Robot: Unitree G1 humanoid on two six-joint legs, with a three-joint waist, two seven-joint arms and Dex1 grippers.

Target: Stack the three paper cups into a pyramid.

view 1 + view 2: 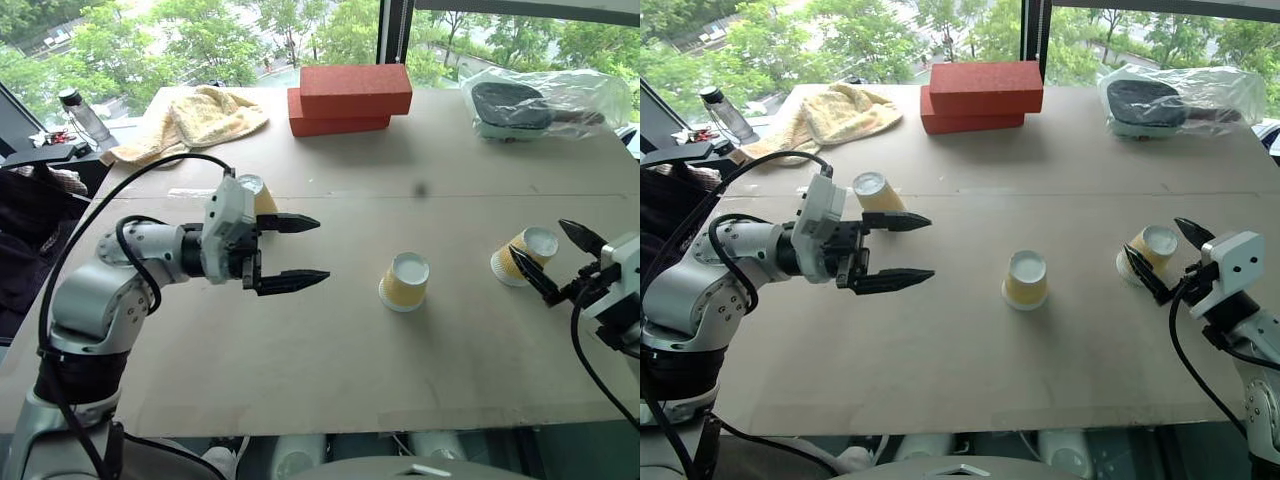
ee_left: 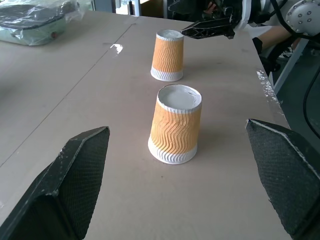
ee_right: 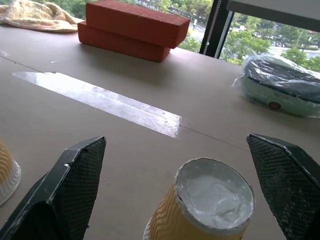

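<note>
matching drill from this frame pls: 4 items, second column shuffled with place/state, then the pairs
Items
1. middle paper cup
2. red bricks
3. yellow towel
4. right gripper

Place or state
A. stacked two high at the table's far edge
B. open, at the rightmost cup
C. upside down, alone at the table's centre
D. crumpled at the far left corner

Pairs: 1-C, 2-A, 3-D, 4-B
</note>
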